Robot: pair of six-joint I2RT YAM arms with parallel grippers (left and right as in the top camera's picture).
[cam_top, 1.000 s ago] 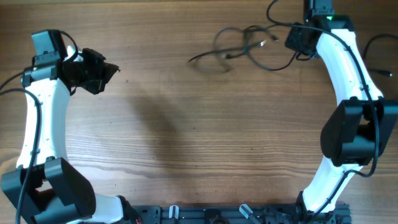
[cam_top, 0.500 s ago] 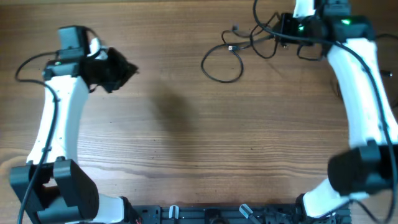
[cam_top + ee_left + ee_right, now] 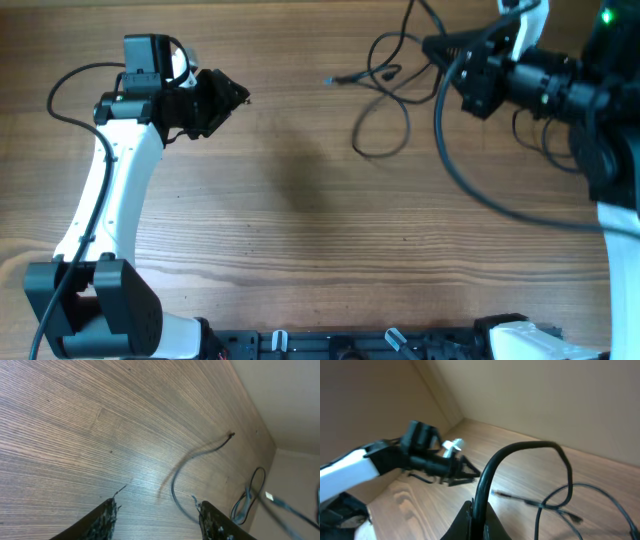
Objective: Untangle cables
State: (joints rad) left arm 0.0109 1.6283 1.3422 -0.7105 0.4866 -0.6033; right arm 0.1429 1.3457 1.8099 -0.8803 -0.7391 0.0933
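Note:
The cables (image 3: 382, 92) are thin black cords looping on the wood at the top middle, with one plug end (image 3: 332, 79) pointing left. My right gripper (image 3: 432, 45) is raised at the top right and shut on one black cable (image 3: 520, 449). That cable arches up out of the closed fingers (image 3: 470, 517) and drops to the other strands (image 3: 555, 507). My left gripper (image 3: 238, 98) is open at the upper left with nothing between its fingers. In the left wrist view a cable loop (image 3: 182, 472) and its plug (image 3: 231, 435) lie beyond the left gripper (image 3: 159, 516).
The wooden table (image 3: 300, 220) spreads between the two arms. A lifted black cord (image 3: 470, 185) sweeps down the right side close to the camera. A pale wall (image 3: 285, 395) borders the table's far edge. The left arm (image 3: 395, 457) shows in the right wrist view.
My right arm has risen and swung over, lifting one strand. My left gripper has moved right toward the cables and opened.

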